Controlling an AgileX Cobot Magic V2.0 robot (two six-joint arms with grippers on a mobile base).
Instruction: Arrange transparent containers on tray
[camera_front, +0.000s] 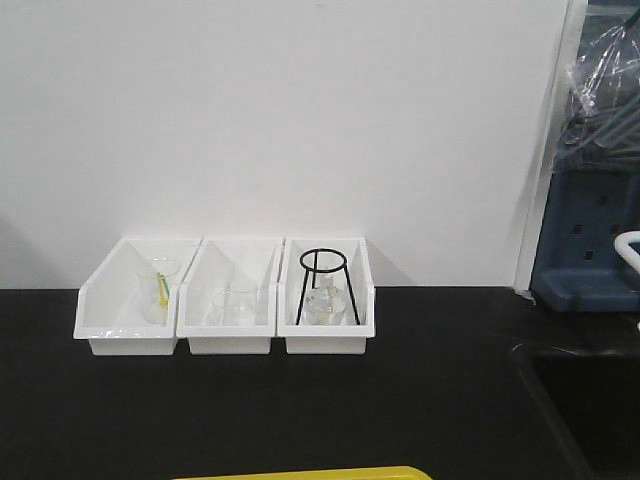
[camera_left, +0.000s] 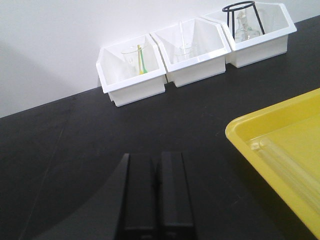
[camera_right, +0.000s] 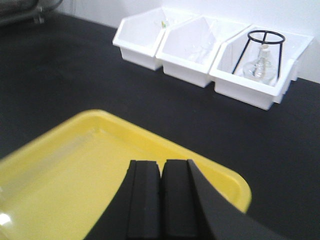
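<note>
Three white bins (camera_front: 228, 297) are sitting along the desk's back edge, holding the glassware; a black wire stand (camera_front: 325, 287) is caging the round flask (camera_front: 323, 305). Both the left gripper (camera_left: 157, 192) and the right gripper (camera_right: 161, 197) are keeping their fingers pressed together, empty, near the yellow tray (camera_right: 150, 150).

Clear beakers (camera_front: 160, 288), flask (camera_front: 323, 303) upright in bins; clear tube in yellow tray (camera_right: 75, 175).

tray (camera_front: 310, 473) cropped by bottom edge, middle-bin glassware (camera_front: 234, 303) indistinct

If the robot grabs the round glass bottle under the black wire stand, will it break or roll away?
The flask looks like thin clear glass, so probably fragile and slippery. Its round body would likely roll if laid down. The black wire stand straddles it, so lifting could knock it.
</note>
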